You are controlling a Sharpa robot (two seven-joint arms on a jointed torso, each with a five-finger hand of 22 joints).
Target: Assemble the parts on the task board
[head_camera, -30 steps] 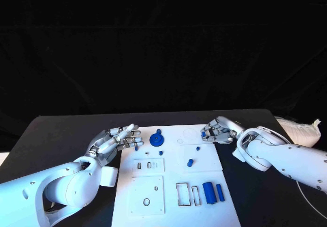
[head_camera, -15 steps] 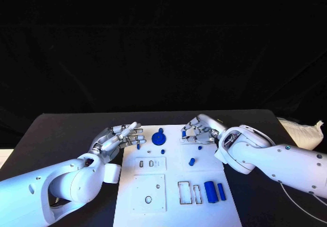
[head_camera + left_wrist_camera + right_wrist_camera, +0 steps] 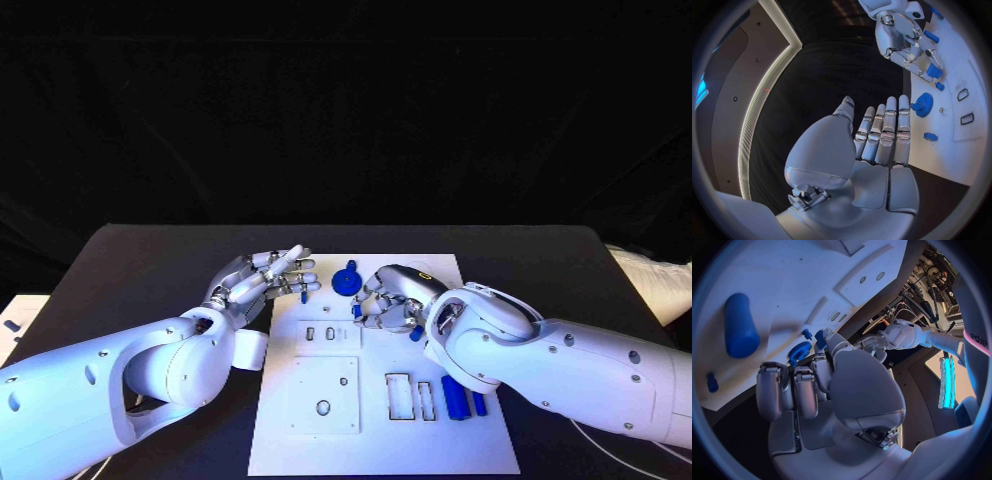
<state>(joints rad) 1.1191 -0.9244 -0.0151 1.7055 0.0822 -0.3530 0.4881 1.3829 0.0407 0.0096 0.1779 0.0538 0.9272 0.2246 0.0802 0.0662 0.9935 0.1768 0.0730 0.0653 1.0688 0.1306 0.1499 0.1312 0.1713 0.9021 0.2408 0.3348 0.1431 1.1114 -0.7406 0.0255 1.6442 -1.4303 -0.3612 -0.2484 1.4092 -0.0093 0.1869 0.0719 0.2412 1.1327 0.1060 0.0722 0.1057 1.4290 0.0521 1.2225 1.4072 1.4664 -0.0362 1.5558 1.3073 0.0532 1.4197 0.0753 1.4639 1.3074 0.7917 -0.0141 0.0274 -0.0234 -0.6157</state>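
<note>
The white task board (image 3: 378, 440) lies mid-table. A blue gear (image 3: 343, 281) (image 3: 922, 104) (image 3: 799, 351) stands near its far edge, with a small blue peg (image 3: 306, 297) (image 3: 930, 136) beside it. My right hand (image 3: 389, 302) (image 3: 903, 39) hovers over the board just right of the gear, fingers curled, pinching a small blue part (image 3: 933, 72) (image 3: 820, 338). My left hand (image 3: 268, 275) (image 3: 879, 137) floats at the board's far left edge, fingers straight and apart, holding nothing. Two blue cylinders (image 3: 459, 400) lie near the board's right side; the small blue piece beside my right wrist is also in the right wrist view.
Rectangular slots (image 3: 329, 333) and taller slots (image 3: 411, 396) are cut in the board. Another small blue piece (image 3: 415, 333) lies beside my right wrist. A white cloth bundle (image 3: 652, 277) sits at the table's right edge. Black table surrounds the board.
My right hand has carried the small blue part leftward across the board, from its right edge to beside the gear. The left hand has stayed in place. The camera shifted.
</note>
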